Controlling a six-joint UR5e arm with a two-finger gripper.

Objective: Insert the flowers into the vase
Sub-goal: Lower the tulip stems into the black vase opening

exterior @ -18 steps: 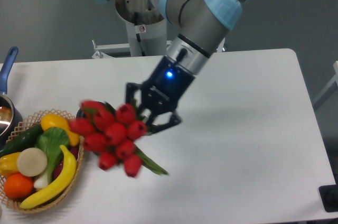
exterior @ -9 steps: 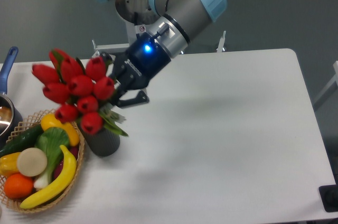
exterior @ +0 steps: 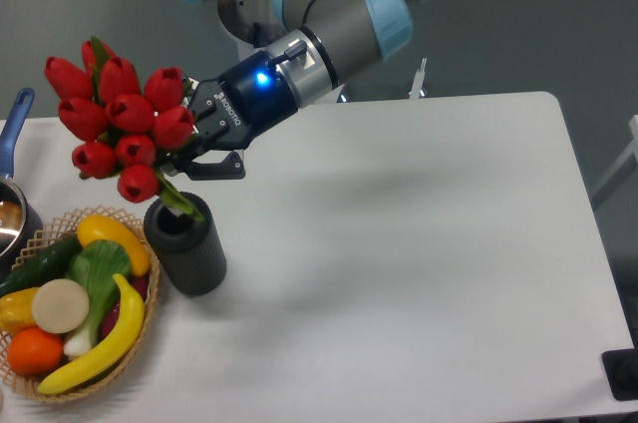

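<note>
I see the pincer (exterior: pixel 199 149) closed on the flowers (exterior: pixel 122 129), gripping the bunch at the stems just below the red buds. The bunch is tilted, with the buds up and to the left of the pincer and the green stem ends pointing down toward the vase (exterior: pixel 185 246). The lower stem tips sit at the mouth of the vase; I cannot tell whether they are inside the mouth or just above it. The red buds are well above the vase rim.

The vase stands upright near the left edge of the surface (exterior: pixel 419 243), toward the front. A wicker basket (exterior: pixel 60 383) of fruit and vegetables sits just beside the vase on its left, at the front left corner of the surface. A blue-handled pot (exterior: pixel 14 124) is partly visible at the left edge, behind the basket.

The arm (exterior: pixel 339 14) reaches in from the back edge of the surface, angled down and to the left. A blue light (exterior: pixel 261 82) shows on the wrist.
</note>
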